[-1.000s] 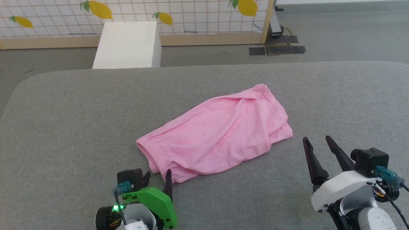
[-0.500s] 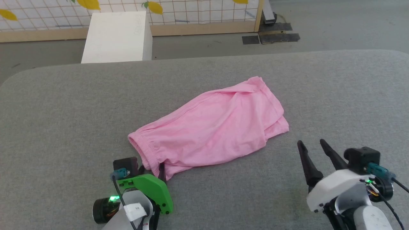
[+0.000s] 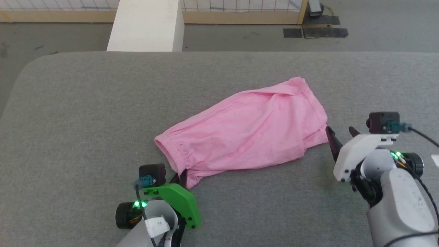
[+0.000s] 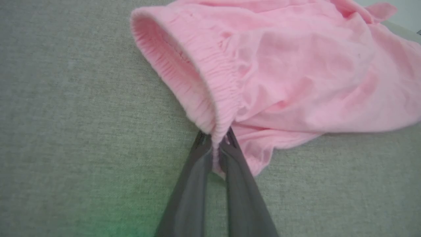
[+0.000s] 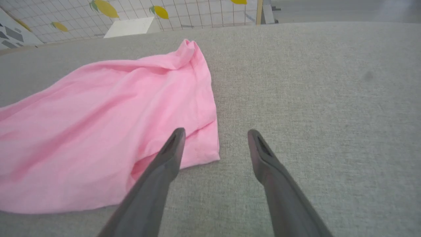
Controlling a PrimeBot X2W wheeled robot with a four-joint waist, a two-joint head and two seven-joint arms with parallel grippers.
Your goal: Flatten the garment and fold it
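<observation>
Head view: a thin, limp pink garment (image 3: 247, 130) lies rumpled mid-table (image 3: 85, 103). A white box (image 3: 145, 25) stands beyond on the floor, and nothing looks to be in the way. Left wrist view: the left pincer (image 4: 215, 138) is pinched on the gathered waistband (image 4: 197, 72). Right wrist view: the right pincer (image 5: 216, 131), tips apart, hovers by the leg hem (image 5: 200, 158), likely the next hold.

The left gripper (image 3: 180, 174), open just short of the waistband (image 4: 200, 85) a second ago, is now pinched on its near corner — cloth caught between the fingers. The right gripper (image 3: 339, 129), earlier well to the near side of the shorts (image 3: 247, 133), now stands just beside their right hem (image 5: 205, 141) — fingers apart, one at the cloth's edge. The head camera has swung, so the whole scene sits differently.
</observation>
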